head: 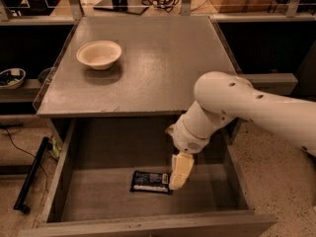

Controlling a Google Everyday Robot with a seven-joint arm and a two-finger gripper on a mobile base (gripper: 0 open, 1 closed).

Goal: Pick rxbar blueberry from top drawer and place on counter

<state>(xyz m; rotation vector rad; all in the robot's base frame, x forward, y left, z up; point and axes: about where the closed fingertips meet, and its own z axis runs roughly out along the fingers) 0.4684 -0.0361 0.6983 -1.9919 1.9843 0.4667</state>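
Observation:
The rxbar blueberry (pixel 149 181), a flat dark wrapper with pale text, lies on the floor of the open top drawer (pixel 98 201), near its middle. My gripper (pixel 179 174) hangs down from the white arm inside the drawer, right at the bar's right end, its cream finger reaching down to the wrapper's edge. The grey counter (pixel 163 68) lies above and behind the drawer.
A cream bowl (pixel 99 54) sits on the counter's left part. Dark side shelves flank the counter; a bowl-like object (pixel 11 78) sits on the left shelf. A black bar (pixel 30 174) lies on the floor to the left. Cables and a stand are behind the counter.

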